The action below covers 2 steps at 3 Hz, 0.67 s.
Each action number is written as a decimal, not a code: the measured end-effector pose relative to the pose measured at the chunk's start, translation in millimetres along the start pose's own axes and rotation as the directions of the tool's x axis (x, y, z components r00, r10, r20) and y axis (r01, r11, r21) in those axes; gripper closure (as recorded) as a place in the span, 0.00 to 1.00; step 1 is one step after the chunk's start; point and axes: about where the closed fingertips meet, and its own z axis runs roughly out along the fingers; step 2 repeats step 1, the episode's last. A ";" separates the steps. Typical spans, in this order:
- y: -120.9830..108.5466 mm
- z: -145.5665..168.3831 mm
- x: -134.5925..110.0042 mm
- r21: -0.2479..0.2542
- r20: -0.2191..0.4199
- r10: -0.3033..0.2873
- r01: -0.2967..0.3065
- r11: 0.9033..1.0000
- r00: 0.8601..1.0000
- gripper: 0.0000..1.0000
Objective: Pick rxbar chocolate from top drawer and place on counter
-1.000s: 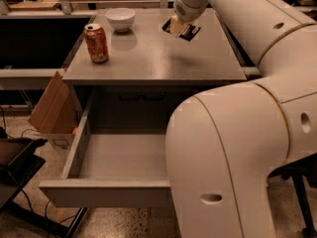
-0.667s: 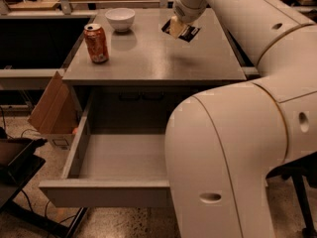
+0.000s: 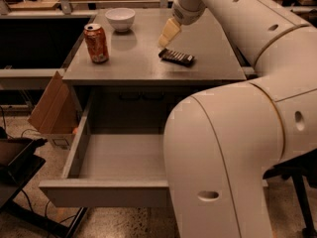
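The rxbar chocolate [image 3: 177,57], a dark shiny bar, lies flat on the grey counter [image 3: 133,66], right of its middle. My gripper [image 3: 167,34] hangs just above and to the left of the bar's near end, apart from it, open and empty. The top drawer [image 3: 99,192] is pulled out below the counter. Its grey floor shows nothing on it where I can see, and my arm hides its right part.
An orange-red soda can [image 3: 96,43] stands at the counter's left. A white bowl [image 3: 120,19] sits at the back. A cardboard box [image 3: 49,105] leans left of the cabinet. My large arm [image 3: 237,133] fills the right foreground. A dark tray-like object [image 3: 15,157] is at the far left.
The bar was in the gripper above the counter; now it lies on the counter and the gripper has let go of it.
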 end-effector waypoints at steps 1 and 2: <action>0.0 0.0 0.0 0.000 0.000 0.000 0.000 1.000 1.000 0.00; 0.0 0.0 0.0 0.000 0.000 0.000 0.000 1.000 1.000 0.00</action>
